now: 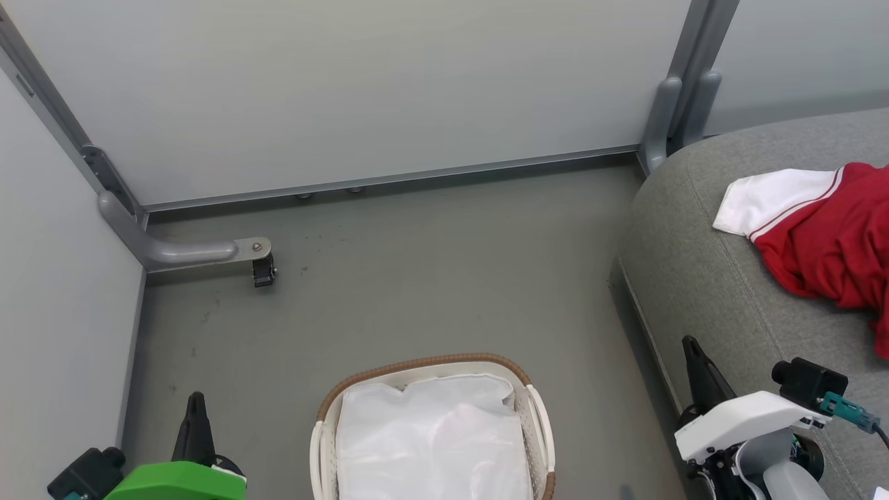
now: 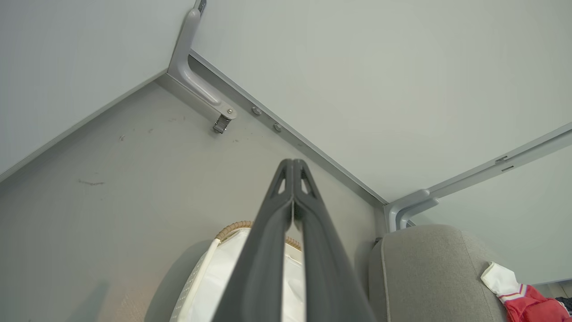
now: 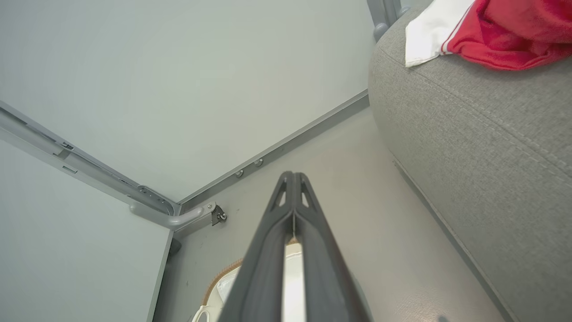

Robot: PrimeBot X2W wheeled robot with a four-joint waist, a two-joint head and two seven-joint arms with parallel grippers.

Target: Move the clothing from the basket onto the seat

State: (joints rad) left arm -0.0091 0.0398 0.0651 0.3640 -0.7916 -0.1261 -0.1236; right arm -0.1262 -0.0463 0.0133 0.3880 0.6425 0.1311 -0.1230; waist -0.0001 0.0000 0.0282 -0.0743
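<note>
In your head view the red-and-white fabric clothing [image 1: 826, 236] lies on the grey upholstered seat [image 1: 694, 278], and the white perforated plastic basket [image 1: 430, 362] shows just a white liner sheet [image 1: 430, 437]; in the left wrist view the left gripper [image 2: 292, 163] is closed and empty; in the right wrist view the right gripper [image 3: 292, 175] is likewise: the task looks done.

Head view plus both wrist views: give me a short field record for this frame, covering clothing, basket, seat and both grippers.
clothing: red and white, crumpled, lying on the seat
seat: grey cushion, to the robot's right of the basket
basket: on the floor, near end cut off by the head view's edge
basket contents seen: white liner sheet
left gripper: shut, holding nothing
right gripper: shut, holding nothing, beside the seat's edge
</note>
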